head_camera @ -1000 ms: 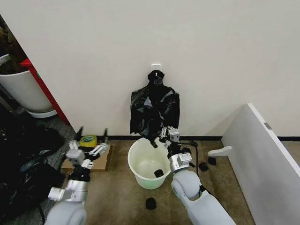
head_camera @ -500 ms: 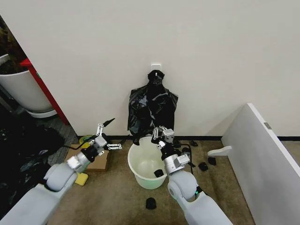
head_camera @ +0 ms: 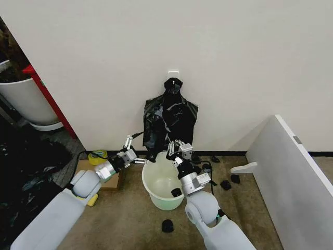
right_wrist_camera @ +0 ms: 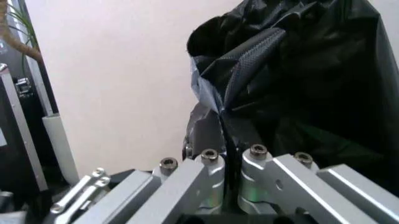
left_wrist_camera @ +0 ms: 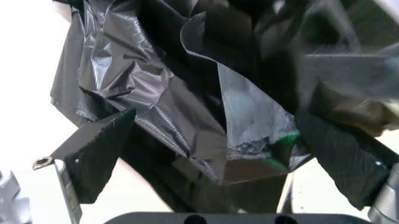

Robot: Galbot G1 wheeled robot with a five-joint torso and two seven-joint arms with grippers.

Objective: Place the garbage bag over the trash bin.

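Observation:
The garbage bag (head_camera: 170,122), glossy crinkled black plastic, hangs from a wall hook above the trash bin (head_camera: 156,197), a round white bin standing open on the floor. My right gripper (head_camera: 175,147) is raised over the bin's far rim. In the right wrist view, the right gripper (right_wrist_camera: 232,88) is shut on a fold of the bag (right_wrist_camera: 311,84). My left gripper (head_camera: 140,149) reaches in from the left at the bag's lower left corner. In the left wrist view its fingers (left_wrist_camera: 93,154) stand wide open with the bag's bottom edge (left_wrist_camera: 187,107) between them.
A heap of black plastic sheeting (head_camera: 26,172) lies at the left, with a white planter (head_camera: 26,104) and a red post (head_camera: 47,94) behind it. A cardboard piece with a yellow tape roll (head_camera: 97,155) sits left of the bin. A white panel (head_camera: 291,172) leans on the right. Small black bits (head_camera: 167,225) dot the floor.
My left arm has swung from the cardboard down and right to the bag's lower left corner. The right gripper has shifted slightly left along the bag's bottom edge, bunching the bag.

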